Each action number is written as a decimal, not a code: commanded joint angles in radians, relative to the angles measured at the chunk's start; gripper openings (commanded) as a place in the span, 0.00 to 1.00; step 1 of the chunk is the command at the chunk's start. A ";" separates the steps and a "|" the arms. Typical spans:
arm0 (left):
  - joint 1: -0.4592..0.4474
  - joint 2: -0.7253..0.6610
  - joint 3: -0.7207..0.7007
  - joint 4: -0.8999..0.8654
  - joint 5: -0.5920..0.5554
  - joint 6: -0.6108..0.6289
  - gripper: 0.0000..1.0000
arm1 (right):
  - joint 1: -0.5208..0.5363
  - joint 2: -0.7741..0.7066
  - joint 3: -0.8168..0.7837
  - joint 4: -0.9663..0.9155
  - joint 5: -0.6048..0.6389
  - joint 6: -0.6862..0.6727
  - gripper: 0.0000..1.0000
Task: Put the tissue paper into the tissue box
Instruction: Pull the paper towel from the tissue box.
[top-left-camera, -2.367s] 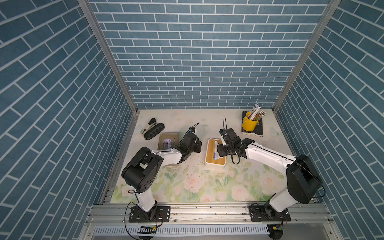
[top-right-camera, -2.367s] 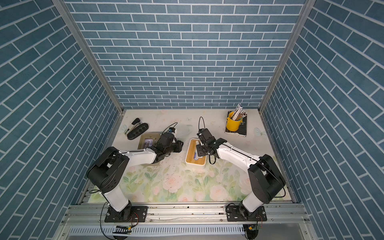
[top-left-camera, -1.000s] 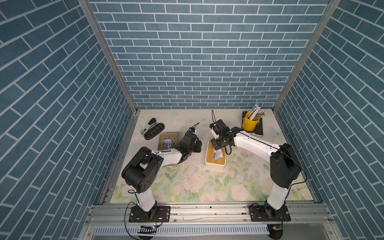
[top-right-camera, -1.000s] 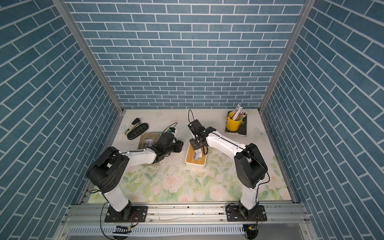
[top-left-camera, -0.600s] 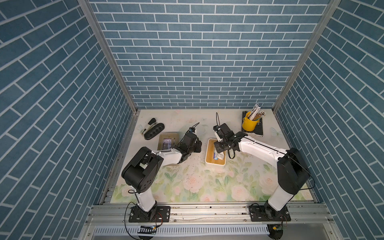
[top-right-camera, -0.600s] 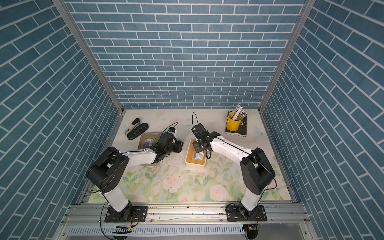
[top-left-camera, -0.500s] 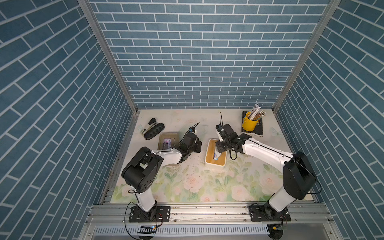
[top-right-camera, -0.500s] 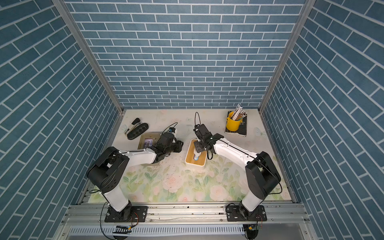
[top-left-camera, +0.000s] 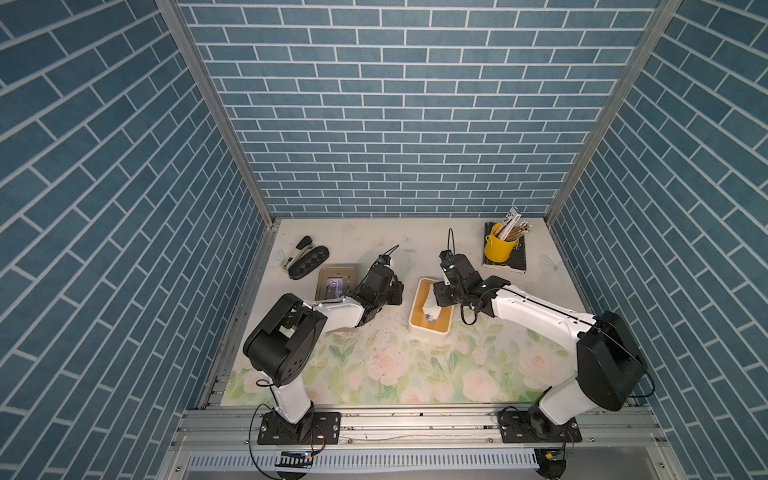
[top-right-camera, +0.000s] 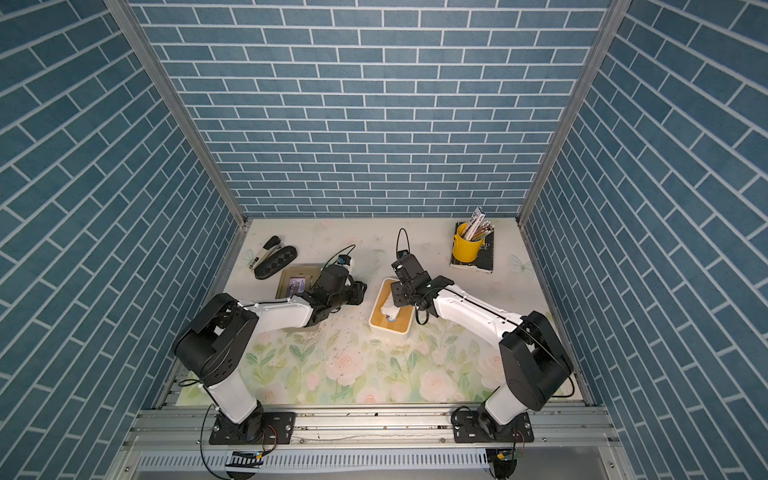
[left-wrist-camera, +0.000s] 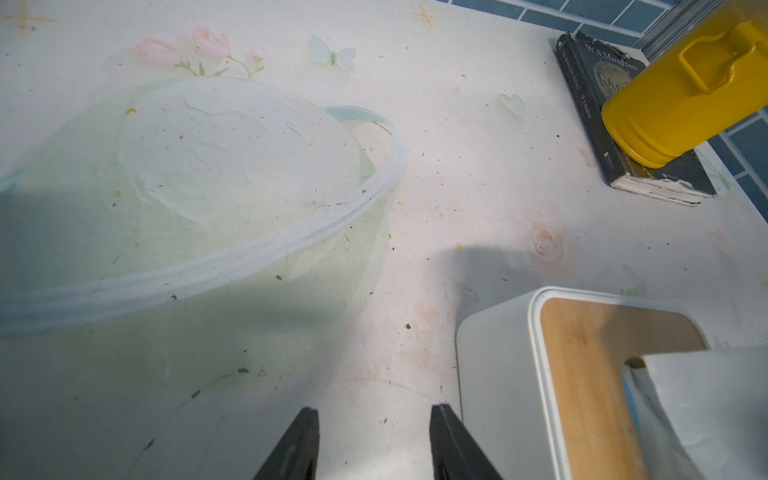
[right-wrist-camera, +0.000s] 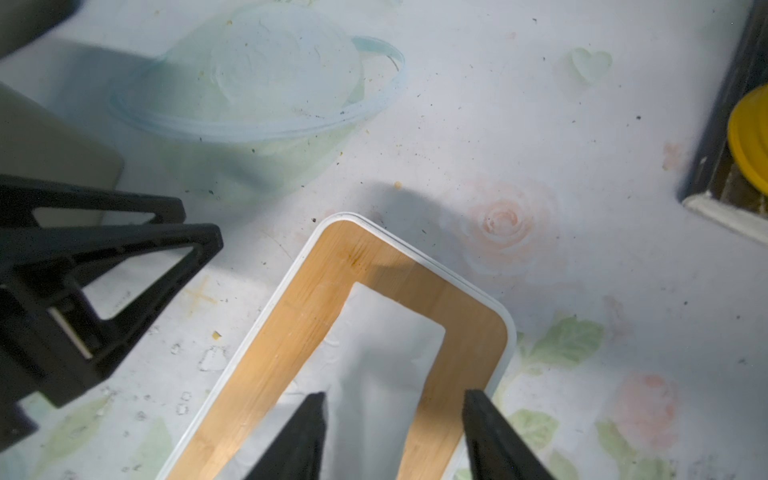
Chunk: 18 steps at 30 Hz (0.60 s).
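The right gripper (right-wrist-camera: 395, 397) hung over the tissue box (right-wrist-camera: 332, 266) with its jaws spread wide, gripping nothing. The tissue paper (right-wrist-camera: 386, 353) lay between and below its two fingers, in the slot of the bamboo lid. The sheet was white and creased, with one fold rising out of the slot. The tissue box sat near the middle of the table (top-left-camera: 374, 374). The left gripper (left-wrist-camera: 374, 411) was just beside the box, its jaws partly apart and empty.

White arms (top-left-camera: 536, 312) carry black joints (top-left-camera: 602, 365), thin cables (top-left-camera: 449, 241), black wedge fingers (right-wrist-camera: 297, 440).
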 joint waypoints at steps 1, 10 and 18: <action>0.002 0.024 0.013 -0.002 0.005 0.006 0.48 | 0.004 -0.123 -0.012 0.003 0.023 0.029 0.71; -0.013 0.073 0.055 -0.036 0.038 0.001 0.49 | 0.000 -0.286 -0.148 -0.069 -0.006 0.081 0.73; -0.054 0.118 0.101 -0.054 0.038 -0.001 0.49 | 0.002 -0.384 -0.354 0.018 -0.120 0.157 0.75</action>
